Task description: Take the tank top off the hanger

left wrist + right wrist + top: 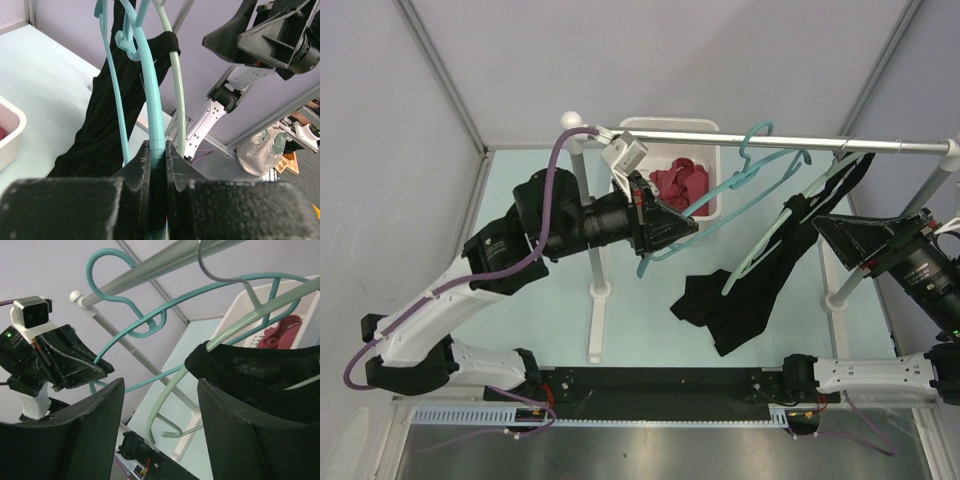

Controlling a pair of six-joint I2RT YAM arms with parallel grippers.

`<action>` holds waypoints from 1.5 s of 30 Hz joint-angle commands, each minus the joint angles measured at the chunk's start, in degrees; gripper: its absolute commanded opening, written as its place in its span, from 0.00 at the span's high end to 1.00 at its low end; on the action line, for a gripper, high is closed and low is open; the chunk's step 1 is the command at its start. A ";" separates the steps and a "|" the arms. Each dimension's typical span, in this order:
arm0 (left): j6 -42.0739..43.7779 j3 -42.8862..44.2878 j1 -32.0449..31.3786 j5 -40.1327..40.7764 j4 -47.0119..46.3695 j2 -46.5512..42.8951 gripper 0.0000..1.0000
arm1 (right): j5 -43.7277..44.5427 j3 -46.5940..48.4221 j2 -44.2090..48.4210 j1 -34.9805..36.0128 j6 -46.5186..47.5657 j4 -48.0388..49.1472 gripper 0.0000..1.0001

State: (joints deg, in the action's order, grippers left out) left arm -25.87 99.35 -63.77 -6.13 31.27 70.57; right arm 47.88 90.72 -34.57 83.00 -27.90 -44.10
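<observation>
The black tank top [745,300] hangs from a pale green hanger [767,240] on the rail, one strap looped over the hanger's arm [240,322]. An empty teal hanger [740,175] hangs beside it. My left gripper [688,222] is shut on the teal hanger's arm [156,120], left of the tank top [105,130]. My right gripper [828,226] is open, its jaws wide apart [160,410], just right of the strap and the black cloth [265,375], touching nothing.
The metal rail [770,139] crosses the back on white stands [598,290]. A white bin [712,205] with red cloth [682,180] sits behind the left gripper. The light green table [640,320] lies below.
</observation>
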 commanded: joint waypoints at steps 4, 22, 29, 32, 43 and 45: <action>0.73 2.87 -1.36 3.76 -7.35 3.43 1.00 | 6.17 -0.72 0.90 -0.21 -1.98 0.06 0.38; 0.12 1.38 -2.33 2.88 -11.66 9.77 1.00 | 17.23 -7.83 2.05 0.58 1.00 14.11 0.39; -0.41 -2.14 -2.33 3.41 -13.51 8.63 1.00 | 28.05 -9.86 -0.41 2.25 3.64 22.20 0.39; -0.59 -2.93 -2.33 3.41 -13.78 8.36 1.00 | 32.45 -9.42 -2.34 3.22 4.95 24.49 0.43; -1.11 -4.43 -2.33 3.41 -14.30 7.31 1.00 | 39.13 -10.47 -5.95 3.22 6.54 27.92 0.46; -1.20 -4.87 -2.41 3.32 -14.30 7.04 1.00 | 39.31 -11.26 -6.21 2.61 5.49 27.93 0.47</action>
State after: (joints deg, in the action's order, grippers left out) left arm -26.04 95.35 -65.89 -3.16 17.45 79.61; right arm 81.67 80.47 -40.49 86.19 -19.86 -20.18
